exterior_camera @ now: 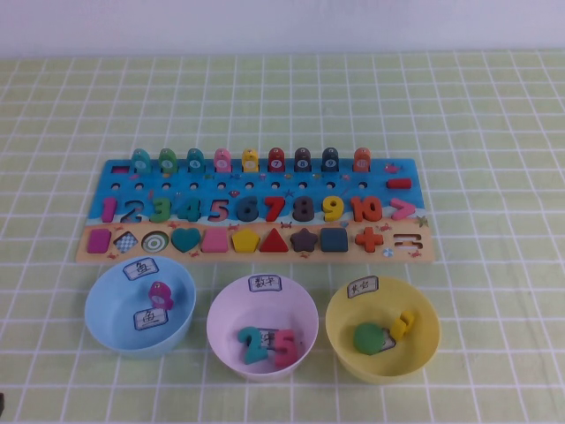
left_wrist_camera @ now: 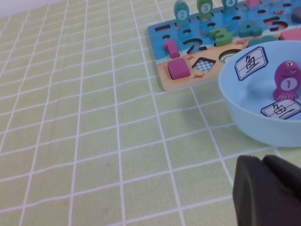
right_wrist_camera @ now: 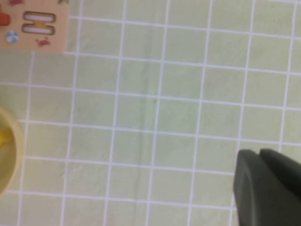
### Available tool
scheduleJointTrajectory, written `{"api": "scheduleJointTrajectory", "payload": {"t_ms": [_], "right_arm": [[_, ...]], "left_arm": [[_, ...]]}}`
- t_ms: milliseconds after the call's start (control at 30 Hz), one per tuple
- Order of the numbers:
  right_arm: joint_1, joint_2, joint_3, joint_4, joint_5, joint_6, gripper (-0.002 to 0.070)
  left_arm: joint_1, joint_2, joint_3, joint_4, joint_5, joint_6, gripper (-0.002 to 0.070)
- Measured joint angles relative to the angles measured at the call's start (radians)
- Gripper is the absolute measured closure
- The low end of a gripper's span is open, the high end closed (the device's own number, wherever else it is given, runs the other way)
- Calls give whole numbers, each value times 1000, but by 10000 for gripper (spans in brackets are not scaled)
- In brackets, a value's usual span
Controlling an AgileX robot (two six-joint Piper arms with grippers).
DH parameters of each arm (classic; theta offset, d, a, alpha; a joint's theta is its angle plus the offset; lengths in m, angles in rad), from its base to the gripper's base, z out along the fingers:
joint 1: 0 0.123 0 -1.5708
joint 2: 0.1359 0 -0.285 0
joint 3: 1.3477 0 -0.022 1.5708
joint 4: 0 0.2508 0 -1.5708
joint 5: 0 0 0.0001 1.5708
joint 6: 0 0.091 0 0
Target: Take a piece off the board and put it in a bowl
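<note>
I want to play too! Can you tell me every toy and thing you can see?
board: one, blue above, tan below, mid-table.
piece: one, pink-red chevron, board's right end after the 10.
yellow bowl: one, front right, holds a green and a yellow piece.
lilac bowl: one, front middle, holds numbers.
blue bowl: one, front left, holds a purple fish.
tablecloth: one, green with white grid.
left hand: one, dark, near the blue bowl.
right hand: one, dark, over cloth beside the yellow bowl.

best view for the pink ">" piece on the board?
High view: the pink chevron piece sits whole at the board's right end, above the equals slot. Neither wrist view shows it; the left gripper is near the blue bowl, the right gripper over bare cloth.
</note>
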Motion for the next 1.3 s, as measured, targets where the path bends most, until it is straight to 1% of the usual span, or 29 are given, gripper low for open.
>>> {"api": "scheduleJointTrajectory", "payload": {"t_ms": [100,200,433,533,833,1033,1100,1167,1233,1267,1300], "right_arm": [[0,105,-96,-27,44,-2,694],[29,201,-176,-86,64,-2,694],[179,433,-330,-238,66,-6,694],[222,529,-406,-267,66,-10,694],[317,710,-582,-224,66,-51,694],[337,772,-640,-149,66,-99,690],[337,782,-654,-144,66,-108,671],[337,788,-660,-140,66,-110,627],[337,790,-660,-138,66,-111,559],[337,792,-660,-133,66,-111,498],[337,792,-662,-126,66,-113,452]], "left_arm": [[0,0,0,0,0,0,680],[0,0,0,2,0,0,680],[0,0,0,2,0,0,680],[0,0,0,2,0,0,680],[0,0,0,3,0,0,680],[0,0,0,4,0,0,680],[0,0,0,4,0,0,680],[0,0,0,4,0,0,680],[0,0,0,4,0,0,680],[0,0,0,5,0,0,680],[0,0,0,6,0,0,680]]}}
